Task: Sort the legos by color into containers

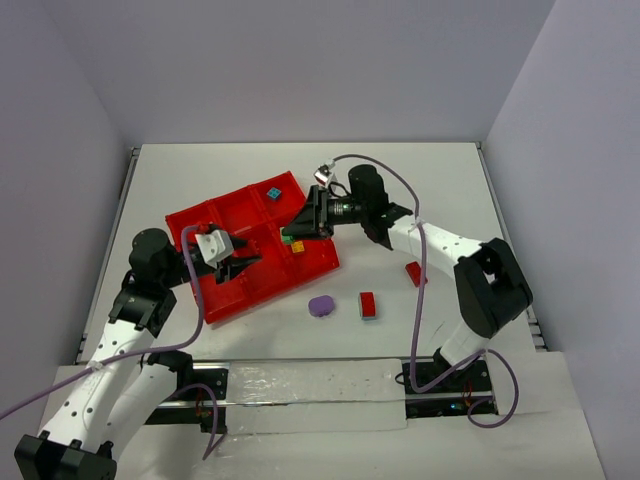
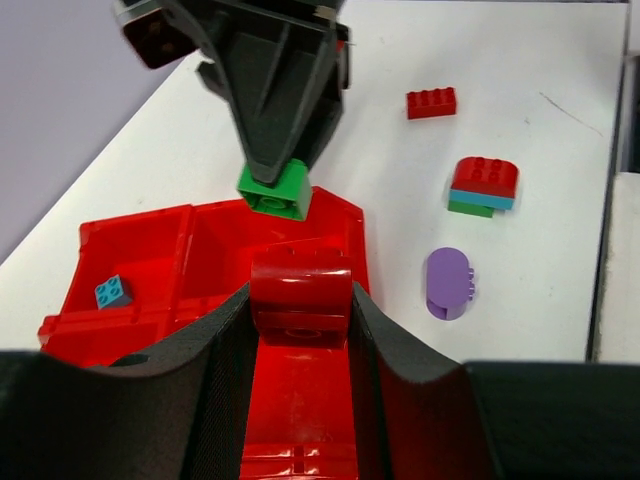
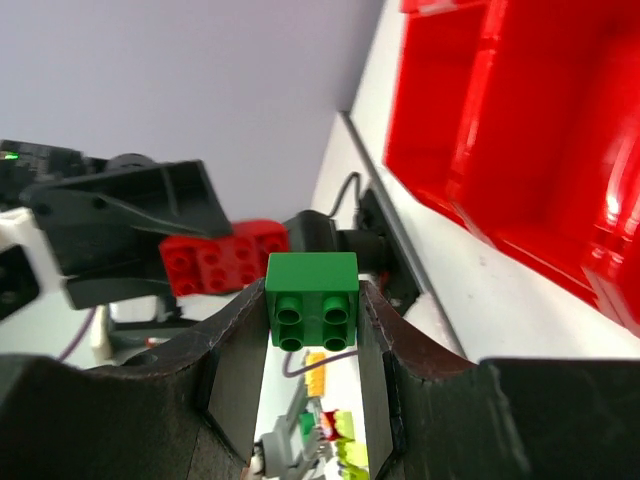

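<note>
My left gripper (image 1: 241, 263) is shut on a long red brick (image 2: 300, 288) above the near part of the red tray (image 1: 215, 216). My right gripper (image 1: 291, 233) is shut on a green brick (image 3: 311, 300) above the tray's right side. The green brick also shows in the left wrist view (image 2: 275, 190), just beyond the red one. The two held bricks are close together and apart. A teal brick (image 1: 273, 191) lies in a far compartment. A yellow brick (image 1: 298, 246) lies in a right compartment, under the right gripper.
On the white table right of the tray lie a purple piece (image 1: 321, 305), a red-topped stack with teal and green under it (image 2: 484, 185), and a single red brick (image 1: 414, 272). Grey walls enclose the table on three sides.
</note>
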You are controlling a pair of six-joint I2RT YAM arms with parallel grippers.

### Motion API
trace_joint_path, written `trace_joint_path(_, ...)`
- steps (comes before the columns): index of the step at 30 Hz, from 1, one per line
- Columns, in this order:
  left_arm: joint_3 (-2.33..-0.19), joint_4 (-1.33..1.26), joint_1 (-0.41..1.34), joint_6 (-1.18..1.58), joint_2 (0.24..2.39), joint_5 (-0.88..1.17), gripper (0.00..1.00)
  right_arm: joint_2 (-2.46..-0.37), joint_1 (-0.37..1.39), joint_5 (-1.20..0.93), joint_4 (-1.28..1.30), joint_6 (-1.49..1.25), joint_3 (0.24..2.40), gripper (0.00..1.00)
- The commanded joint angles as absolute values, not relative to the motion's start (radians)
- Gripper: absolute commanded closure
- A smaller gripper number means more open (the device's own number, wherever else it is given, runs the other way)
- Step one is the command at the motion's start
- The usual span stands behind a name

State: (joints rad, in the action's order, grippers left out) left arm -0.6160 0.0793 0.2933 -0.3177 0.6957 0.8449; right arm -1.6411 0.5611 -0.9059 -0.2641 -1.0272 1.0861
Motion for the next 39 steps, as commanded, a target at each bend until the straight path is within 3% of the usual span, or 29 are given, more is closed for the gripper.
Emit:
trace_joint_path(1,-0.679,0.04,0.29,-0.238,0.701,0.743,1.0,-1.559,0.551,-0.798,-0.043,-0.848,1.152,1.0)
trace_joint_path(7,-0.795,0.068,0.29,-0.011,0.783,0.496,1.0,-1.517,0.551,-0.526,0.31,-0.622,1.285,1.0)
trace_joint_path(19,-1.027,0.271,0.291,0.296,0.981,0.017,1.0,-1.586,0.662,-0.167,0.527,-0.476,1.462,1.0)
trace_joint_path(25,-1.139,0.395,0.293,0.388,1.101,-0.11,1.0,-1.698,0.779,-0.111,0.552,-0.453,1.574,1.0)
trace_joint_path(31,-1.14,0.398,0.293,0.437,1.104,-0.206,1.0,-1.819,0.844,-0.093,0.58,-0.437,1.674,1.0)
trace_joint_path(39,-1.167,0.599,0.293,0.569,1.097,-0.303,1.0,-1.928,0.899,-0.069,0.623,-0.4,1.774,0.95)
